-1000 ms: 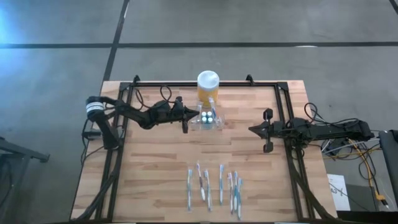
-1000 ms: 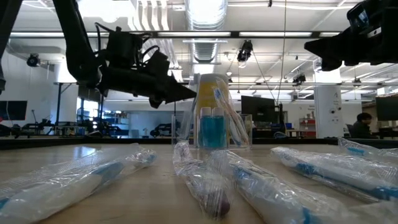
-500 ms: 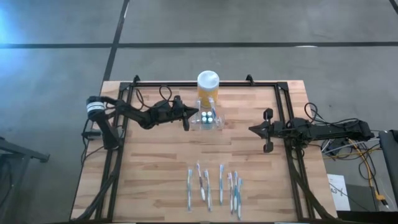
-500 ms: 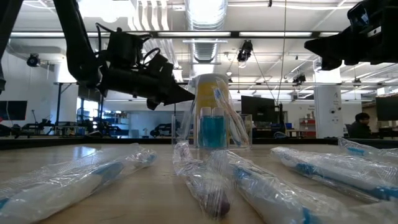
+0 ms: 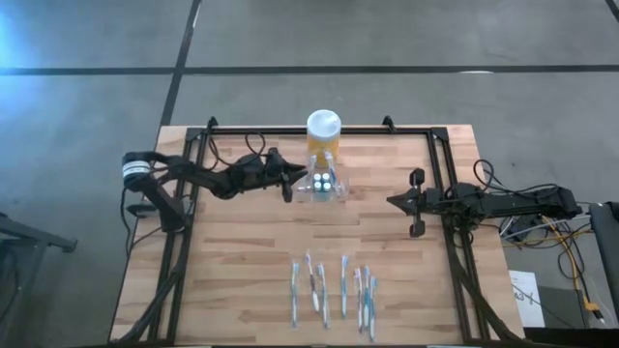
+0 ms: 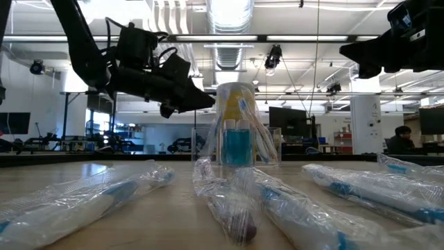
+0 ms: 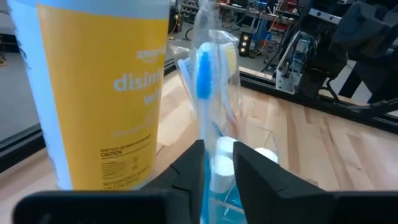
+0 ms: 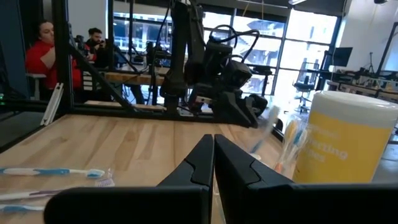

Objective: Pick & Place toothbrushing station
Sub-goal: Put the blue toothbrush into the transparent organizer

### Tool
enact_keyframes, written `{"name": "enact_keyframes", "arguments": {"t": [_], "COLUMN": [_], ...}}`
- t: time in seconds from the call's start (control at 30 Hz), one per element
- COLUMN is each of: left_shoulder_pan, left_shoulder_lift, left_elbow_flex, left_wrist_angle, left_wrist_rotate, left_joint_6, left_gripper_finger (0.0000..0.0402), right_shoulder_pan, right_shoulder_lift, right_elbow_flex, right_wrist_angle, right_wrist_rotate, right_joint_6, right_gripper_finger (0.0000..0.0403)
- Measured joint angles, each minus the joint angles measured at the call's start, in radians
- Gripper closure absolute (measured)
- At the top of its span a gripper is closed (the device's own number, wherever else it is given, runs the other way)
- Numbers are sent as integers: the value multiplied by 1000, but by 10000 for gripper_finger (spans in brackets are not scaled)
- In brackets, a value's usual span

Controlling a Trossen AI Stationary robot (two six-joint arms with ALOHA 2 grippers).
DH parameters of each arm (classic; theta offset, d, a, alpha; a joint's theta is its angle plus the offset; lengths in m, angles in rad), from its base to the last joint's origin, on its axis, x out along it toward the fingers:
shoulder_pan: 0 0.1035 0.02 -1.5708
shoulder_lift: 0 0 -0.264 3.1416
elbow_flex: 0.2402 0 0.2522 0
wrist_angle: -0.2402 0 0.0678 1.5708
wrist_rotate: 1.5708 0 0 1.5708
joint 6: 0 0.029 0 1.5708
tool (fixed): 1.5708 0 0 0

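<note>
standing on the counter (image 5: 242,251) just in front of the yellow jar (image 5: 323,137), the toothbrushing station (image 5: 324,184) is seen as a clear holder with blue liquid low inside it and a wrapped blue toothbrush (image 7: 204,68) rising from it. the left gripper (image 5: 292,177) is held just beside the station, on the side away from the right arm, and a narrow gap is shown between its jaws in the left wrist view, with nothing clearly clamped; whether the wrapper is touched cannot be told. the right gripper (image 5: 395,201) is parked well apart from the station on its other side, jaws shut on nothing.

several risks are judged from here. the station is light and see-through, so it could be tipped or pushed against the jar if the left jaws are drawn away while the wrapper is snagged. the tall toothbrush could be levered over by a sideways brush of a finger, and the blue liquid could be spilled. the jar stands so close that a careless swing could knock it too. the wrapped toothbrushes (image 5: 334,295) lying well in front of the station are out of harm's way.

on the jar's label, "disin" and a fragment below it beginning with "w" are read in white; smaller print is too fine to be read.
</note>
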Motion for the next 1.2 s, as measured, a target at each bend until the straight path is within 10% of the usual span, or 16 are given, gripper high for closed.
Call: {"name": "enact_keyframes", "arguments": {"t": [0.3, 0.67, 1.2], "left_shoulder_pan": [0, -50, -434], "left_shoulder_lift": [-124, -571, -716], "left_elbow_flex": [-1, 79, 242], "left_wrist_angle": [-94, -635, -1080], "left_wrist_rotate": [-9, 68, -70], "left_joint_6": [19, 4, -210], "left_gripper_finger": [257, 252, 252], "right_shoulder_pan": [0, 0, 0], "right_shoulder_lift": [0, 0, 0], "right_elbow_flex": [0, 0, -1], "right_wrist_angle": [0, -2, 23], "right_wrist_rotate": [0, 0, 0], "right_joint_6": [0, 5, 8], "right_gripper_finger": [394, 394, 394]}}
